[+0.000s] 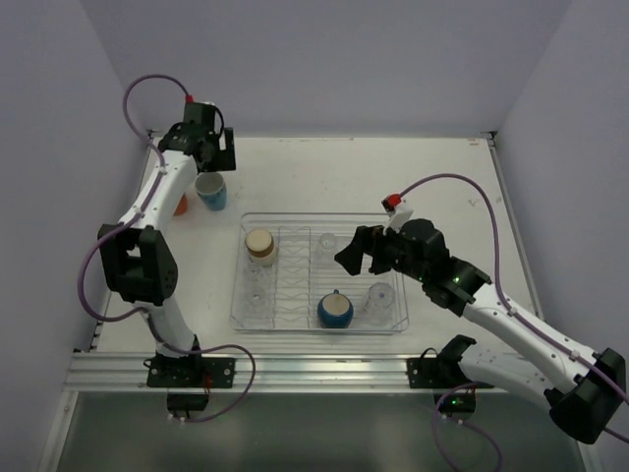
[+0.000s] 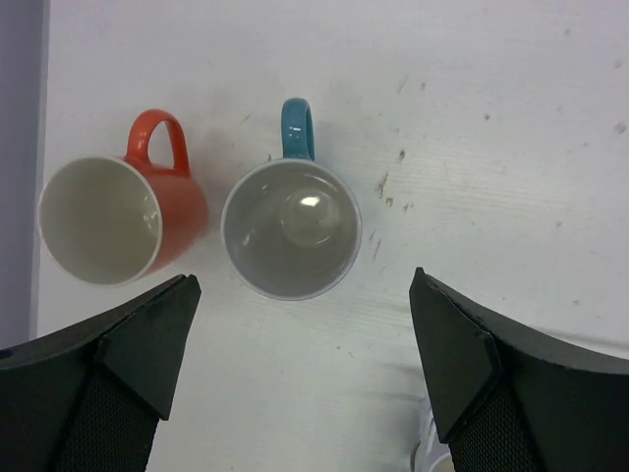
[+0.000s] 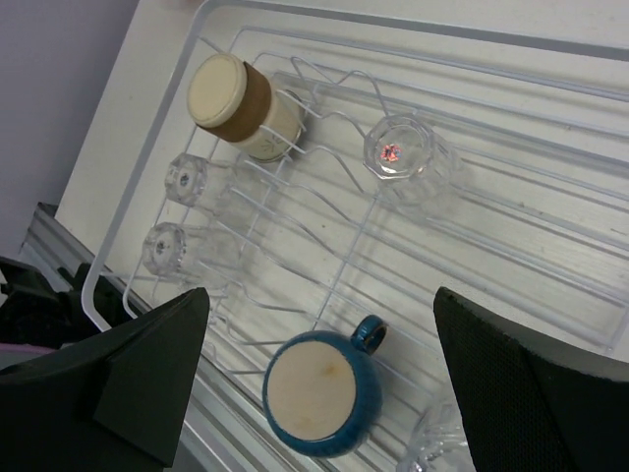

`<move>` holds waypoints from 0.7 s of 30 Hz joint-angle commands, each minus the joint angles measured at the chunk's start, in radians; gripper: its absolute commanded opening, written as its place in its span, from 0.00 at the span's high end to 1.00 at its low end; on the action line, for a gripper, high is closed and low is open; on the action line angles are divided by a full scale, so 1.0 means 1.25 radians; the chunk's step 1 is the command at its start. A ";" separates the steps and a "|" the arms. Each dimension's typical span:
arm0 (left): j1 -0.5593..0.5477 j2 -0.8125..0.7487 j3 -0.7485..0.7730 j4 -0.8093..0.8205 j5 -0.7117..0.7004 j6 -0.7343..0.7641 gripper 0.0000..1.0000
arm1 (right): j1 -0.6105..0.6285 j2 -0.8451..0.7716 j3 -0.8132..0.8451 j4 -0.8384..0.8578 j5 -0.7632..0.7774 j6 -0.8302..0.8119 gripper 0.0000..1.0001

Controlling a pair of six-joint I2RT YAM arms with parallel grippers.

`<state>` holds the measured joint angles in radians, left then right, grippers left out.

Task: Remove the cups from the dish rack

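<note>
Mugs stand upright on the table [image 1: 324,167] off the rack's [image 1: 295,295] far left corner: orange mug [image 2: 118,221] just beside blue mug [image 2: 291,228], handles pointing the same way. Left gripper [image 2: 303,283] hovers above the blue one, fingers spread wide, holding nothing. Right gripper [image 3: 322,295], also wide open, hangs over the rack, where the dark blue cup [image 3: 322,398] (upside down), tan cup [image 3: 236,98] and clear tumblers [image 3: 403,157] sit among wire dividers.

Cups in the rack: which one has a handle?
The dark blue round cup, base up; the tan-cream cup and clear tumblers have no handle.
</note>
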<state>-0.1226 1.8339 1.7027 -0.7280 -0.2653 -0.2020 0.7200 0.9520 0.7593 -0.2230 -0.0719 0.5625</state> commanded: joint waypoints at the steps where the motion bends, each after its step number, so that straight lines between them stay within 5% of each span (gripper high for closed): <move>1: 0.004 -0.082 -0.016 0.063 0.037 -0.022 0.04 | 0.006 -0.072 -0.016 -0.091 0.056 -0.018 0.01; 8: -0.040 -0.295 -0.147 0.187 0.270 -0.081 0.02 | 0.012 -0.155 -0.054 -0.261 0.142 0.008 0.07; 13: -0.109 -0.523 -0.421 0.379 0.471 -0.154 0.02 | 0.042 -0.153 -0.020 -0.344 0.179 0.046 0.10; 21: -0.162 -0.804 -0.650 0.407 0.540 -0.112 0.01 | 0.087 -0.095 0.021 -0.479 0.250 0.128 0.08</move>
<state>-0.3248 0.9234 0.9554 -0.2798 0.3447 -0.3599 0.8131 0.8078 0.7330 -0.7403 0.1768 0.6472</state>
